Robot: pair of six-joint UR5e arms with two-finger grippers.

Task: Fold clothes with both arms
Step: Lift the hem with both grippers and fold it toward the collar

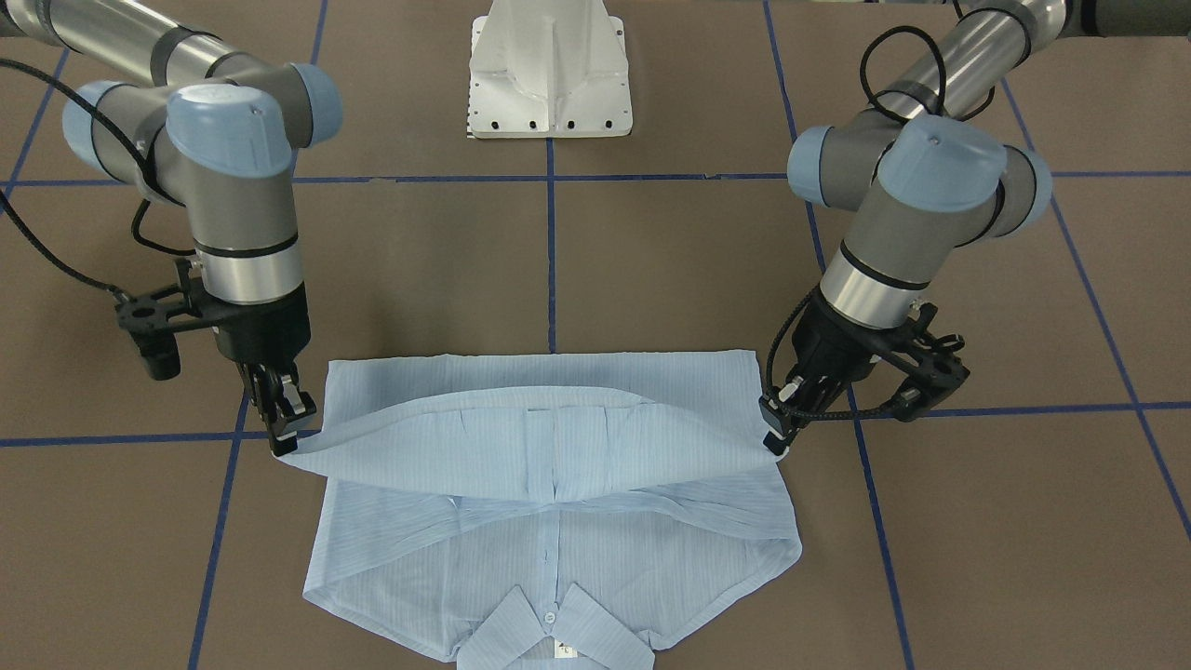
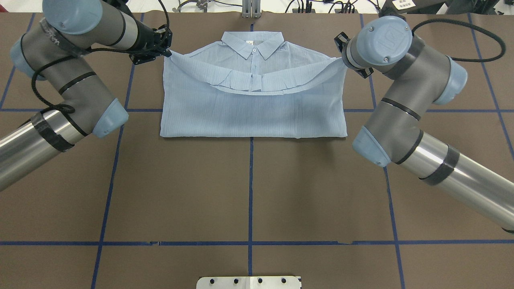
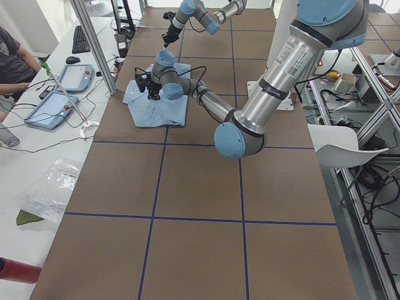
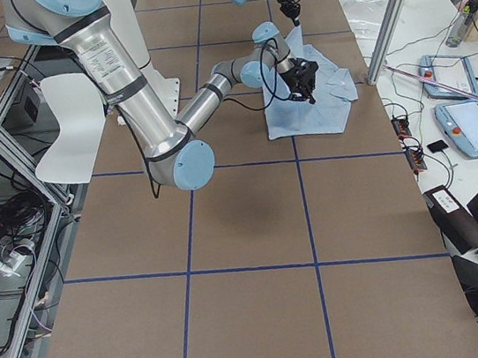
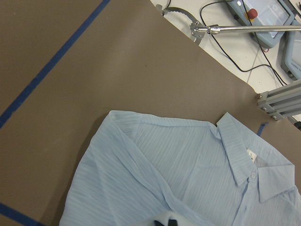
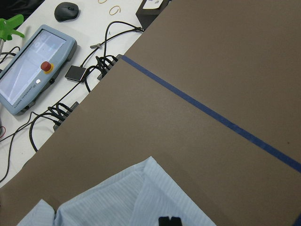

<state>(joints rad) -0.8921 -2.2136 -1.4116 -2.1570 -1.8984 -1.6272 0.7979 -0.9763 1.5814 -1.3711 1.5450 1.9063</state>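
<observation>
Shirt (image 1: 549, 549), pale blue, fine-striped: flat on brown table (image 1: 651, 279) between the arms, collar away from the base, hem half raised and doubled over. Neck label (image 2: 249, 41): white, print illegible. Left gripper (image 1: 775, 439): jaws pinched on one raised corner. Right gripper (image 1: 283, 435): jaws pinched on the other. Joint cap (image 2: 384, 35) of right arm: square mark, unreadable.

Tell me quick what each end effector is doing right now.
Left end effector: closed, pinching one corner of the pale blue button-up shirt at its raised fold.
Right end effector: closed on the opposite corner.
</observation>
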